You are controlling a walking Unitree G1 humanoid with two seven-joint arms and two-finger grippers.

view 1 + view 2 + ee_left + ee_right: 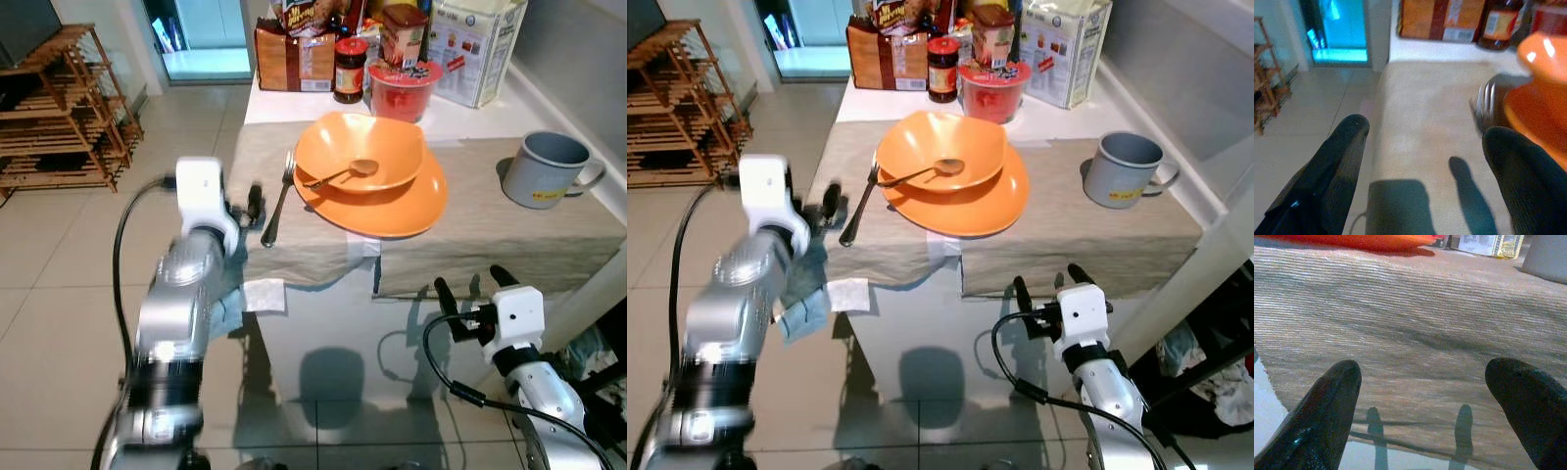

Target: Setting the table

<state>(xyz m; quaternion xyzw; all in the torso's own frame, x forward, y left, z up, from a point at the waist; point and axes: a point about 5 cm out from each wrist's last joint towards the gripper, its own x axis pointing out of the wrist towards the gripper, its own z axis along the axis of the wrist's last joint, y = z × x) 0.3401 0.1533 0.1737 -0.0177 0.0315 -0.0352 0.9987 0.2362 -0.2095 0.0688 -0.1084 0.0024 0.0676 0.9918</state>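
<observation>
- Place setting: an orange bowl point(360, 149) sits nested on an orange plate point(392, 204), with a spoon point(343, 173) lying inside the bowl, its handle pointing toward 8 o'clock. Stacking keeps the setting compact at the middle of the beige table runner point(470, 235).
- A fork point(278, 196) lies on the runner just beside the plate, at the plate's 9 o'clock, tines toward the far end of the table (the usual position for a fork in a place setting).
- A grey mug point(544, 168) stands upright at the plate's 3 o'clock, well apart from it, handle turned away from the plate.
- Food packages and jars point(392, 44) are grouped at the far end of the table, at 12 o'clock from the plate, leaving the runner free for the setting.
- Left gripper point(1422, 166): fingers spread open, nothing between them. It hovers at the near left edge of the runner; the fork lies ahead of the fingertips, toward 1 o'clock, near but not touching.
- Right gripper point(1435, 406): fingers spread open and empty, held low at the runner's overhanging near edge. The plate lies well ahead, toward 11 o'clock; the mug lies toward 1 o'clock.
- Judgement: the setting looks largely complete; any remaining adjustment most likely concerns the fork.
</observation>
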